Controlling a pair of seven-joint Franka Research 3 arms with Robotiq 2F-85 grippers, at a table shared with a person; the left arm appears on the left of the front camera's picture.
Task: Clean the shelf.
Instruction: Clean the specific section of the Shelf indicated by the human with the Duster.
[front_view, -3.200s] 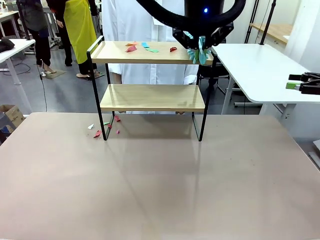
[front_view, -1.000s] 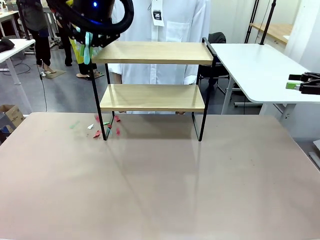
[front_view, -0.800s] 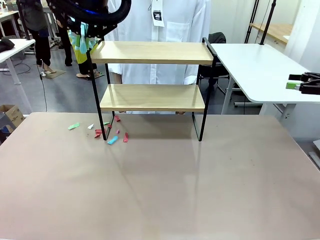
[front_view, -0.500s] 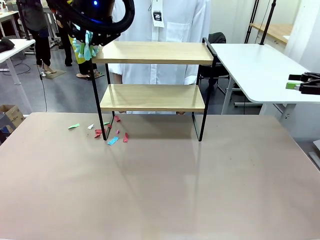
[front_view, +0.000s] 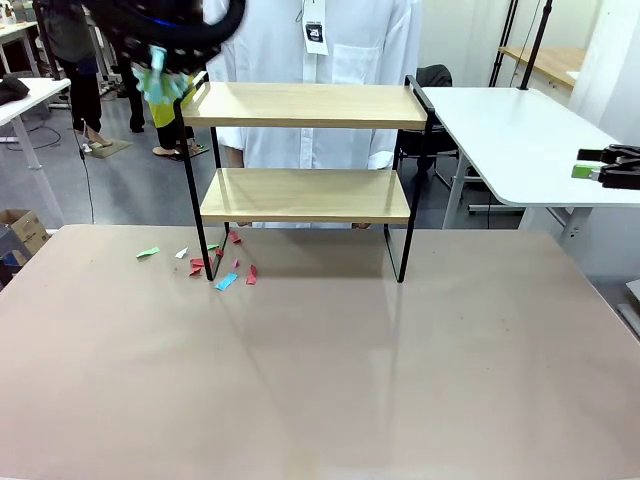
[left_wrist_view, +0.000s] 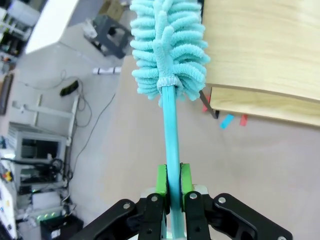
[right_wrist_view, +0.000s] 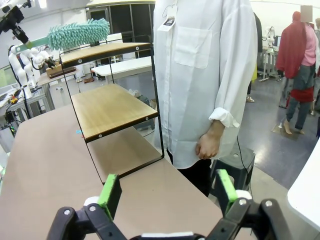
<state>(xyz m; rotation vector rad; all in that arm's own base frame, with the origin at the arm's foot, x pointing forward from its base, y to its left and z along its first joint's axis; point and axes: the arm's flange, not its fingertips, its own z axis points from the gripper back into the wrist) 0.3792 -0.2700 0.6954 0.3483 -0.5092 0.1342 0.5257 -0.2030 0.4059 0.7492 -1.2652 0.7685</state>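
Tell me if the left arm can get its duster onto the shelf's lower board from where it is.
Probably yes. The left gripper, shut on the duster, hangs off the shelf's left end, and the lower board lies bare with its front open; only the thin black frame stands near.

I'm getting bright, even overhead light. There's a soft sheen down the table (front_view: 330, 380) and a faint shadow under the shelf (front_view: 305, 195). Upper left of the front frame, the duster (front_view: 157, 78) smears with motion blur. Both wrist frames bend at the edges.
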